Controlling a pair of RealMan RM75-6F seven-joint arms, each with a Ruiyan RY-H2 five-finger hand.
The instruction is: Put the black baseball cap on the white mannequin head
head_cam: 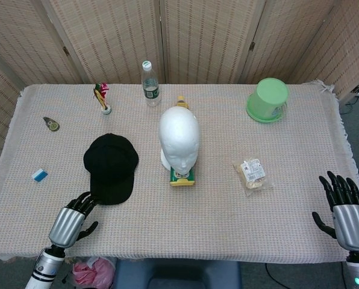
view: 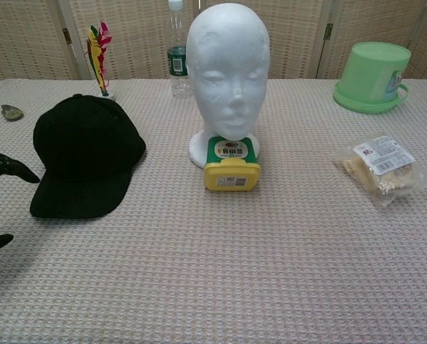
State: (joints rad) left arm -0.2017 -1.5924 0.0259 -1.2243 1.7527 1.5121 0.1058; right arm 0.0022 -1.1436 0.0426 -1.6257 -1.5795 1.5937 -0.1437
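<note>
The black baseball cap (head_cam: pixel 111 165) (view: pixel 87 153) lies flat on the tablecloth, left of centre, brim toward me. The white mannequin head (head_cam: pixel 179 140) (view: pixel 226 68) stands upright mid-table, bare, facing me. My left hand (head_cam: pixel 73 221) hovers just below the cap's brim, fingers spread and empty; its dark fingertips (view: pixel 6 168) enter the chest view at the left edge beside the brim. My right hand (head_cam: pixel 347 212) is open at the table's near right corner, far from both, and does not show in the chest view.
A yellow-green container (head_cam: pixel 182 176) (view: pixel 231 167) sits at the mannequin's base. A wrapped snack (head_cam: pixel 252 171), an upturned green bucket (head_cam: pixel 267 99), a water bottle (head_cam: pixel 149 83), a small holder with coloured items (head_cam: pixel 103 98), a blue eraser (head_cam: pixel 39 175) and a small dark object (head_cam: pixel 51 124) lie around.
</note>
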